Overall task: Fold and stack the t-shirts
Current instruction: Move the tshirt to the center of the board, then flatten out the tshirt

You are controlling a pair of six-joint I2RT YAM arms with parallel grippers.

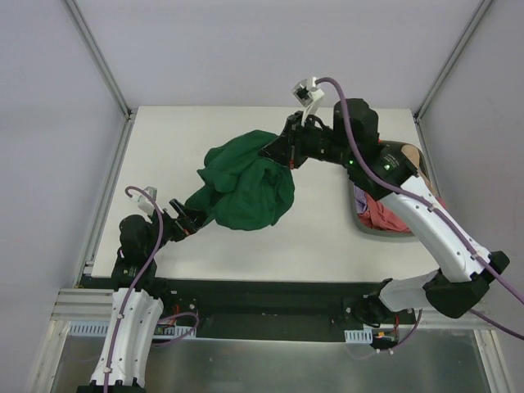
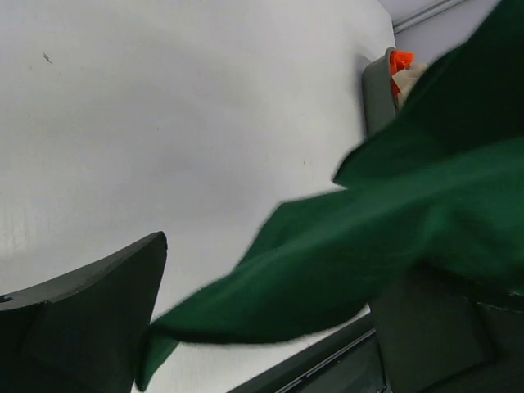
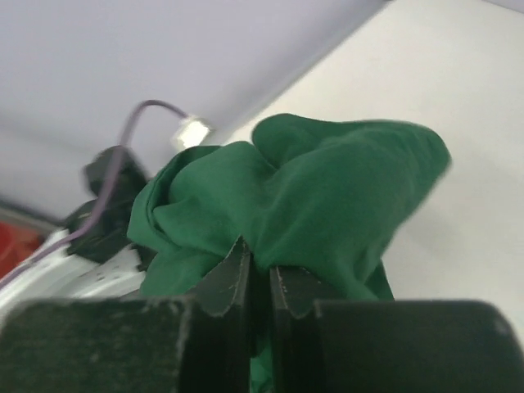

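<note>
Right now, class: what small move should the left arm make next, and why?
Probably close the left gripper: its jaws stand open with an edge of the green shirt between them, while the right gripper pinches the far side.

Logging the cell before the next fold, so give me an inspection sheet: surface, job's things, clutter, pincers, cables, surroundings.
Surface: white matte tabletop, flat.
Job's things: large dark green cloth t-shirt bunched mid-table; pink-red and beige cloth heaped in a grey tray at the right edge.
Clutter: nothing seen.
Pincers: right pincer shut on the green t-shirt's far side; left pincer open at its near-left hem, cloth reaching between the fingers.
Cables: purple cable running along each arm.
Surroundings: pale walls, metal frame rails.
</note>
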